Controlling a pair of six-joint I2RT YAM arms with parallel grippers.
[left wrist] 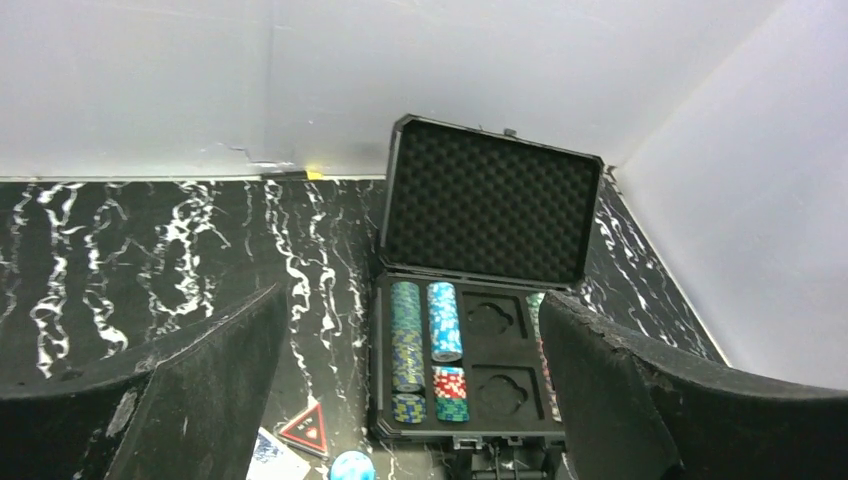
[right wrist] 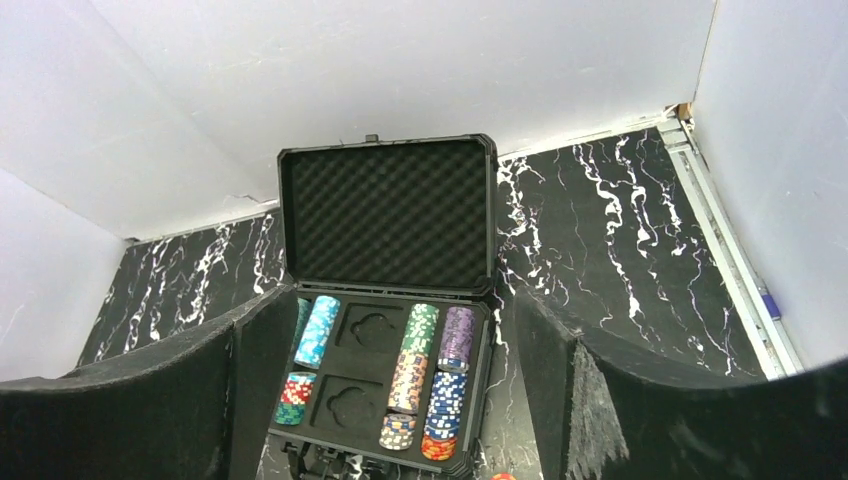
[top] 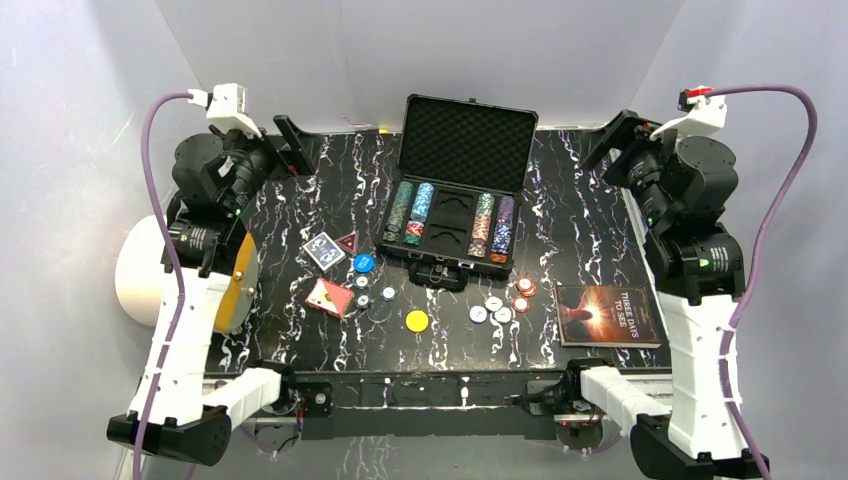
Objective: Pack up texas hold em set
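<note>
You had the left jaws and the right jaws both spread wide with nothing between them, each held high near a far corner of the desk (top: 570, 240), at about 10 and 2 o'clock from its middle, so nothing of the set was in hand. The black case (top: 465, 140) lay open at 12 o'clock, its foam lid standing upright, chip rows (top: 403, 208) filling the outer slots and the two middle wells (top: 450, 205) bare. What was left to pack lay on the desk from 6 to 8 o'clock of the case: the blue deck (top: 324, 250), the red deck (top: 330, 297), a blue chip (top: 364, 263) and a yellow disc (top: 417, 321), with a cluster of white and red chips (top: 505, 303) at 5 o'clock. My worry was the flat chips: lying low on a hard top, they gave the jaws little edge to bite, and a low approach could have scraped the desk or flicked one away, perhaps toward the book (top: 610, 315) at 4 o'clock. A deck dropped askew in its well would probably have sat proud and blocked the lid. An arm reaching in from the far side might also have knocked the upright lid shut, or toppled the rows already seated. I could not tell whether the decks were boxed; loose cards would fan under a squeeze
</note>
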